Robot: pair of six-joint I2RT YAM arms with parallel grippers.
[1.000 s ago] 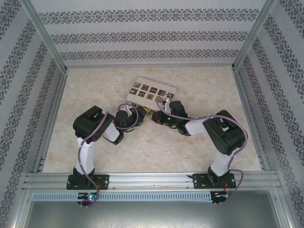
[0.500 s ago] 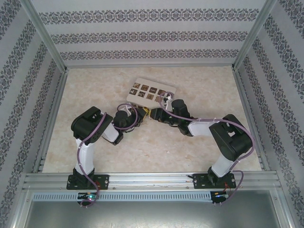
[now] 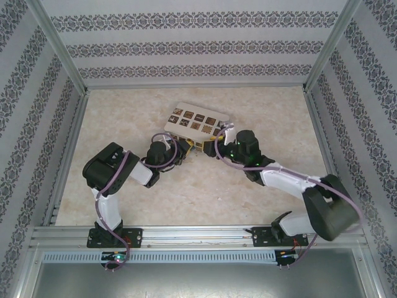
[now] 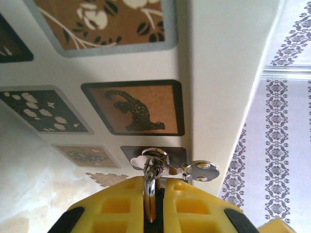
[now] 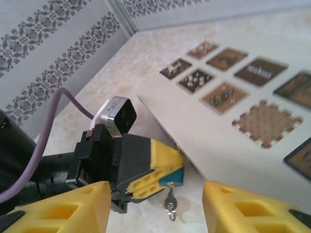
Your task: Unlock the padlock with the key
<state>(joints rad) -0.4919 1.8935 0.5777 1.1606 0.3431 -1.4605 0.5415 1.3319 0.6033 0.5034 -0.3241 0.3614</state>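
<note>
Right wrist: padlock [image 5: 174,176] mostly hidden between left fingers [image 5: 164,154].

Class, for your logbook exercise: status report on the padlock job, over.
Left tool shut on padlock. Right tool open, facing it. Key dangling below padlock, ungrasped. Box close behind.

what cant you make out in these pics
- Padlock: right wrist view, mostly buried between left gripper pads; keyhole hidden.
- Key: same view, small and blurred; blade unclear.
- Top view: both too small, tucked between the arms.
- Box: cut off by the edges in both wrist views.
</note>
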